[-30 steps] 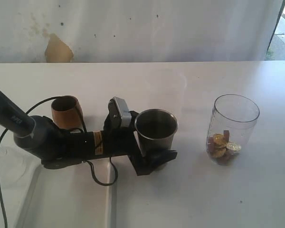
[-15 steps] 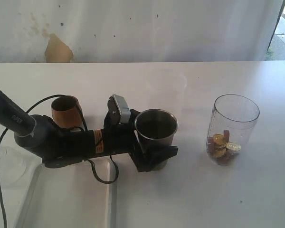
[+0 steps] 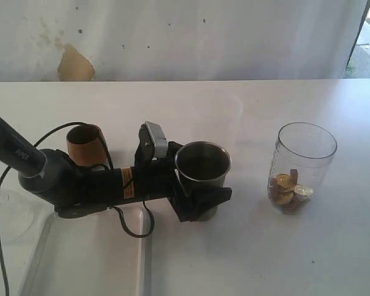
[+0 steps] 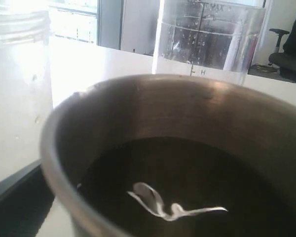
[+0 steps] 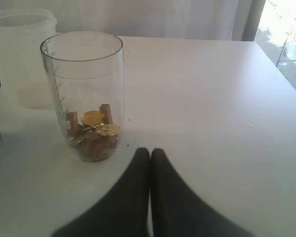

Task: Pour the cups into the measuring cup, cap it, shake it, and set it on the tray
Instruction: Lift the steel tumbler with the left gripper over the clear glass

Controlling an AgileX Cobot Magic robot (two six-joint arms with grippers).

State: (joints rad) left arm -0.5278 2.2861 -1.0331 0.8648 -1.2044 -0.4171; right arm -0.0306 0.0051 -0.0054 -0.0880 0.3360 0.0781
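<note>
The steel tumbler [image 3: 202,168] stands upright mid-table, and my left gripper [image 3: 203,198] is open with its jaws on either side of the tumbler's lower part. In the left wrist view the tumbler [image 4: 177,163] fills the frame, with a pale scrap [image 4: 172,208] lying in it. The brown wooden cup [image 3: 86,143] stands behind my left arm. To the right is the clear measuring cup [image 3: 301,165], [image 5: 84,89], holding gold coins and brown pieces. My right gripper [image 5: 150,151] is shut and empty just in front of it. The white tray [image 3: 86,259] lies at the front left.
A frosted translucent beaker [image 5: 22,54] stands behind the steel tumbler and shows beside the tumbler in the left wrist view [image 4: 15,79]. A clear domed piece [image 3: 5,213] lies left of the tray. The left arm's cable [image 3: 132,231] loops over the tray's corner.
My left gripper has shifted slightly around the steel tumbler's base and its wrist has turned a little. The tumbler, the other cups and the right gripper have stayed put.
</note>
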